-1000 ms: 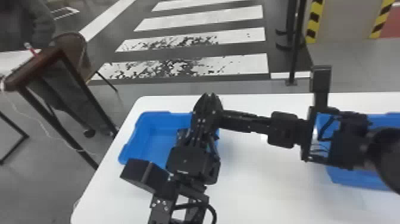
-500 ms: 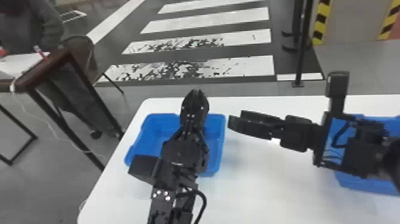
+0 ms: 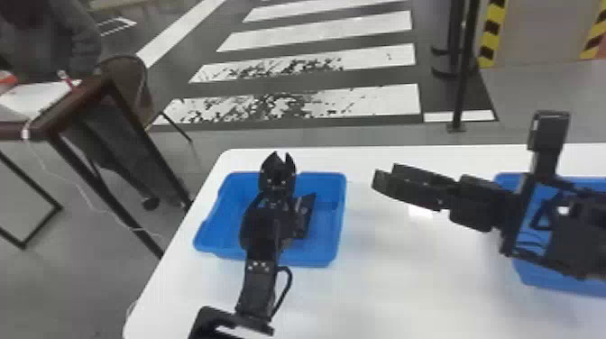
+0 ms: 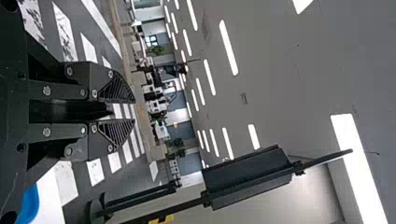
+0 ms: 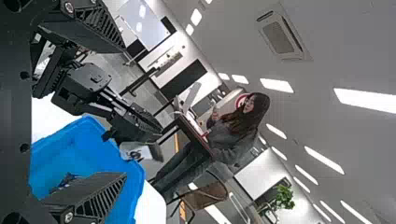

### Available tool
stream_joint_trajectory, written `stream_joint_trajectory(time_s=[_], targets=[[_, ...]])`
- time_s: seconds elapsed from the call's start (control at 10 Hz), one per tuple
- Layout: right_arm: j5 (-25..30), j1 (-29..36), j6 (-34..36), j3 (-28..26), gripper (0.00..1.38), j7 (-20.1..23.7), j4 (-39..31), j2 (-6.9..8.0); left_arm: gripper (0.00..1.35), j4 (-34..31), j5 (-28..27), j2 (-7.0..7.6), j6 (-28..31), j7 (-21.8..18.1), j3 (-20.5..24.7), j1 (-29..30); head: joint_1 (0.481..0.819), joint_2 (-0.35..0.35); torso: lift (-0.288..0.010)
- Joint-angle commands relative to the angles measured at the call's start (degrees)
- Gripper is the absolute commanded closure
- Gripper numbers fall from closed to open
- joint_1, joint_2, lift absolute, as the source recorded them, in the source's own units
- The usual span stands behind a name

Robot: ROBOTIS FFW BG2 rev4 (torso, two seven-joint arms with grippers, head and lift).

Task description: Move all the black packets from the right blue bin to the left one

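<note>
Left gripper [image 3: 278,163], tips parted and empty, hangs over the left bin [image 3: 216,241], a dark shape, maybe a packet [image 5: 70,179], inside, and the right gripper [image 3: 388,176], empty and wide open mid-right, risks a clash if both swing inward!

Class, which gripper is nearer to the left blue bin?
Left. The left gripper hangs above the left blue bin; the right gripper is off to its right, above the table.

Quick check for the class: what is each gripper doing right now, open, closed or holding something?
Left gripper: open slightly, nothing between its fingertips.
Right gripper: open wide, holding nothing.
</note>
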Motion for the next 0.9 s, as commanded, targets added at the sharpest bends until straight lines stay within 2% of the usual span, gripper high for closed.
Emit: stream_joint_trajectory(time_s=[0.0,0.2,0.4,0.5,0.6,0.8], targets=[[3.87,2.31,-0.24,-3.36,0.09,-0.16,-1.76,0.02,0.04,0.14,0.77,-0.42,-5.03,-0.13,2.28,1.56,0.687,0.32,-0.14],[11.18,7.37,0.47,-11.59,0.09,-2.18,-6.12,0.28,0.21,-0.28,8.77,-1.21,-12.62,-0.31,1.13,4.8,0.689,0.316,-0.14],[23.29,11.59,4.55,-21.53,0.08,-5.25,-12.03,1.34,0.11,-8.01,18.82,-2.18,-14.87,-4.35,-0.46,12.39,0.695,0.247,-0.14],[26.83,12.44,7.08,-24.61,0.08,-7.1,-12.03,1.69,0.11,-11.95,23.28,-2.62,-14.59,-6.46,-0.92,16.19,0.695,0.198,-0.14],[30.03,13.28,10.45,-27.01,0.09,-9.74,-12.59,2.22,0.11,-15.61,27.05,-2.62,-11.92,-8.04,-1.72,19.42,0.695,0.149,-0.14],[34.94,14.26,14.53,-29.64,0.09,-15.63,-11.47,3.62,0.11,-21.09,28.19,-2.71,-3.76,-10.85,-1.84,23.5,0.695,0.072,-0.14]])
